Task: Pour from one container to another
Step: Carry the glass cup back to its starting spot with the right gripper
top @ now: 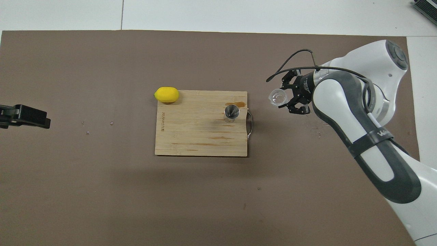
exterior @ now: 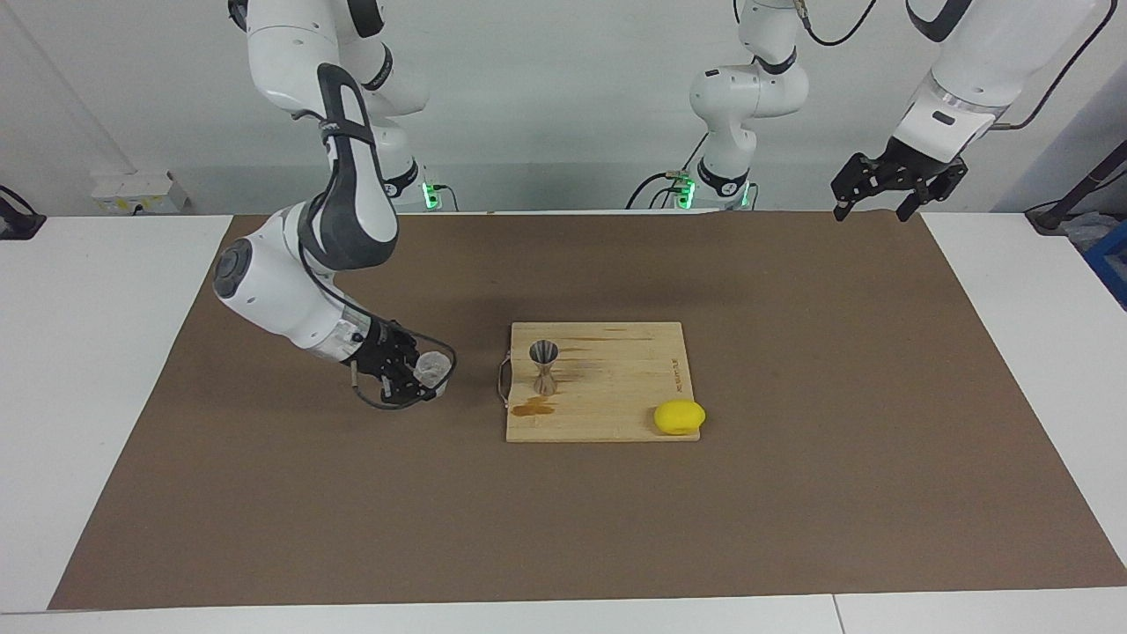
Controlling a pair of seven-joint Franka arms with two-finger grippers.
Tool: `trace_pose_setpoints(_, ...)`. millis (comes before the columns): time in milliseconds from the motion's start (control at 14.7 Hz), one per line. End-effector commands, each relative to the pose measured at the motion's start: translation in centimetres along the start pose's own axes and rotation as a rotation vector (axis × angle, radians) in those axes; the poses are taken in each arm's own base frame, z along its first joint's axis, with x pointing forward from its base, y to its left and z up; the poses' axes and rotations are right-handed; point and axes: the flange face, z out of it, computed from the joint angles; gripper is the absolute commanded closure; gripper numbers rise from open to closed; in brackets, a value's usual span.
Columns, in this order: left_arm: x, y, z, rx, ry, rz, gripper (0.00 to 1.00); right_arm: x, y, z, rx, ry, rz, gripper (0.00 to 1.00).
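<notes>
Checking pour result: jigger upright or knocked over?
Upright. The jigger stands on the cutting board, round rim up, narrow waist visible, nothing touching it.
</notes>
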Motion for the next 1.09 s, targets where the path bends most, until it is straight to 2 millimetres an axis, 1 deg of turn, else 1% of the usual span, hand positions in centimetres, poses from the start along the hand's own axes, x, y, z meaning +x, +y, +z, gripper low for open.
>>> trace_pose_setpoints(0,-0.9,-0.1,0.0,-0.001,0.001,-0.013,0.0,3.3,2.9,0.0,0.009,-0.05,-0.039,0.91)
trace_pose_setpoints(68,-0.9,-0.1,0.0,-0.001,0.001,-0.013,0.0,4.4,3.5,0.3,0.005,-0.053,-0.052,0.91)
trace_pose_setpoints(136,-0.9,-0.1,0.0,-0.001,0.001,-0.013,0.0,6.1,4.0,0.3,0.007,-0.056,-0.051,0.91)
trace_pose_setpoints(407,-0.9,-0.1,0.0,-0.001,0.001,-0.013,0.0,12.6,6.4,1.2,0.017,-0.12,-0.051,0.88)
trace_pose_setpoints(475,-0.9,-0.1,0.0,-0.001,0.001,-0.013,0.0,13.3,6.8,1.4,0.017,-0.133,-0.04,0.88)
trace_pose_setpoints(543,-0.9,-0.1,0.0,-0.001,0.001,-0.013,0.0,13.6,7.2,1.8,0.012,-0.137,-0.035,0.88)
trace_pose_setpoints(883,-0.9,-0.1,0.0,-0.001,0.001,-0.013,0.0,15.3,8.3,2.2,0.023,-0.154,0.01,0.86)
trace_pose_setpoints(950,-0.9,-0.1,0.0,-0.001,0.001,-0.013,0.0,15.2,8.4,2.5,0.021,-0.154,0.012,0.82)
trace_pose_setpoints(1018,-0.9,-0.1,0.0,-0.001,0.001,-0.013,0.0,15.2,8.5,2.7,0.021,-0.15,0.016,0.7)
